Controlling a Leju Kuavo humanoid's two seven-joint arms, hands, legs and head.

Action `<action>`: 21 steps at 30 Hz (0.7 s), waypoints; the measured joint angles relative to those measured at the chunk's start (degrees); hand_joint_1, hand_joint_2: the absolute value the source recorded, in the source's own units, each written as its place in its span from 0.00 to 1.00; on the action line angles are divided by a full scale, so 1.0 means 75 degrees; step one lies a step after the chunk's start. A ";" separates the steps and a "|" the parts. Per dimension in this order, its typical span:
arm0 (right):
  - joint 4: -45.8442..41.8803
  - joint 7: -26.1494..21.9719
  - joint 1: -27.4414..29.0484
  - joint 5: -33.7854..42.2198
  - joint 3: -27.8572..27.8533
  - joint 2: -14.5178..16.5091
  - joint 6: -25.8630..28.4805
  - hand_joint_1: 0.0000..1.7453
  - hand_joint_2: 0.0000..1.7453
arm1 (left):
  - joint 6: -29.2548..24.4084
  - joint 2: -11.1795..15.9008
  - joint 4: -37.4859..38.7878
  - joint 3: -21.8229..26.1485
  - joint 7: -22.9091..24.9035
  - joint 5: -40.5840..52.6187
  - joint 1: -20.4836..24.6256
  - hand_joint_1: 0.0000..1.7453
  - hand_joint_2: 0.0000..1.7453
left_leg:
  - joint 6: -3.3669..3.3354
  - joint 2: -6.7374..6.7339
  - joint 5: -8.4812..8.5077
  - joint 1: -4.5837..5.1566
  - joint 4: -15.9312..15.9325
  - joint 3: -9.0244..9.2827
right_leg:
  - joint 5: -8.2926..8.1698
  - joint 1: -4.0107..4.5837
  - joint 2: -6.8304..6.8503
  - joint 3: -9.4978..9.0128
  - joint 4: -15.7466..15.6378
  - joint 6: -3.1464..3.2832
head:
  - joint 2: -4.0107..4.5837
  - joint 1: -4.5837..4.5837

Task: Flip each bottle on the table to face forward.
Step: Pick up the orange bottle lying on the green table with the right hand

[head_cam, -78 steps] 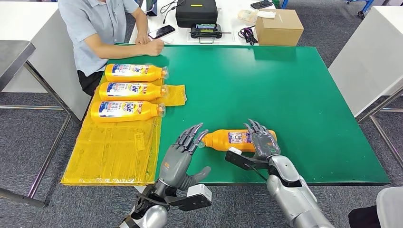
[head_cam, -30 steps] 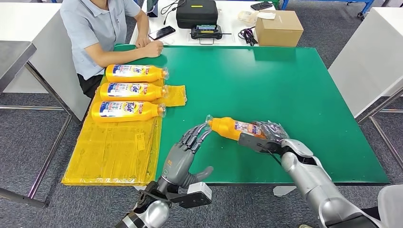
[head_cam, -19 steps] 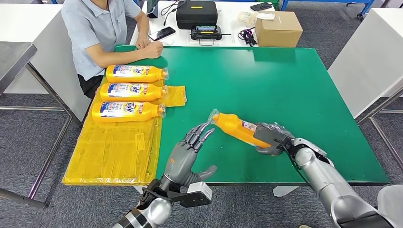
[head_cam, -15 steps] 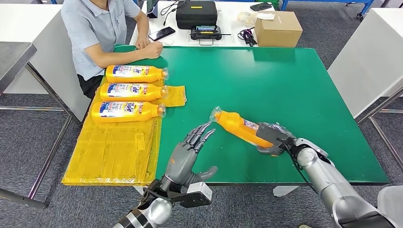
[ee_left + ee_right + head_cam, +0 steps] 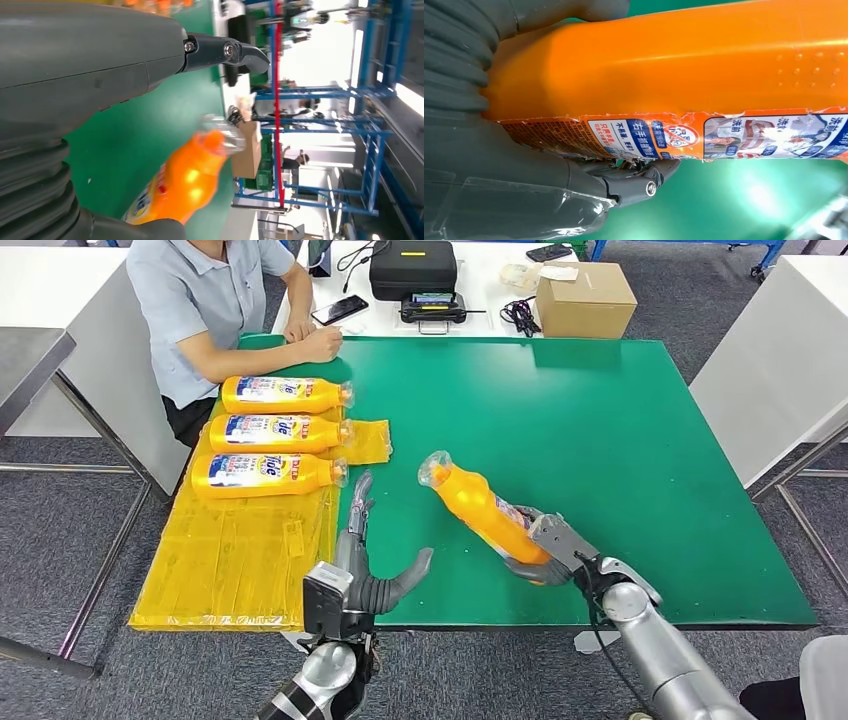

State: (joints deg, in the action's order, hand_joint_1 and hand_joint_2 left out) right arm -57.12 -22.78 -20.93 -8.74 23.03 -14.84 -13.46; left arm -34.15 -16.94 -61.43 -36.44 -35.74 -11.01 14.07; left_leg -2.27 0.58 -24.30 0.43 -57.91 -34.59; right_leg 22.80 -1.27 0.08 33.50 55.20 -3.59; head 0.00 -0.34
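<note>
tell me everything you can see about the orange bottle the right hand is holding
The orange bottle is glossy plastic with a clear cap end, which points up and away toward the table's left. It is tilted and lifted off the green table, held at its base end by the right hand, whose fingers wrap around the body. The right wrist view shows a printed label with blue and white text, its edge ragged, along one side. The left hand stands nearby, open, not touching it.
</note>
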 joint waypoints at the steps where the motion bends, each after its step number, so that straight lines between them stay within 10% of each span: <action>1: -0.0151 -0.0003 0.0057 0.0079 -0.0043 0.0074 -0.0010 1.00 1.00 | 0.0139 -0.0001 -0.0004 -0.0001 0.0066 -0.0294 -0.0007 0.00 1.00 | 0.0000 0.0002 0.0000 0.0000 0.0000 -0.0002 | 0.0000 0.0000 0.0001 0.0001 0.0000 0.0000 | 0.0000 -0.0001; 21: -0.1088 -0.0337 0.0200 0.0515 0.0141 0.0664 -0.0829 1.00 1.00 | 0.2261 0.0085 -0.0132 -0.0316 0.0989 -0.2051 0.0106 0.00 1.00 | 0.0000 0.0003 0.0001 0.0001 0.0000 -0.0019 | 0.0000 -0.0001 0.0001 0.0017 0.0001 0.0000 | 0.0000 -0.0001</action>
State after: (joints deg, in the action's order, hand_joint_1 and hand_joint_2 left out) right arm -65.28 -25.31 -19.43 -4.88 24.09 -9.86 -19.68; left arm -17.19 -16.31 -62.42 -38.81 -28.33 -26.39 14.87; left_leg -2.26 0.60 -24.29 0.44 -57.91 -34.73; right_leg 22.80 -1.28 0.09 33.63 55.20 -3.59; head 0.00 -0.35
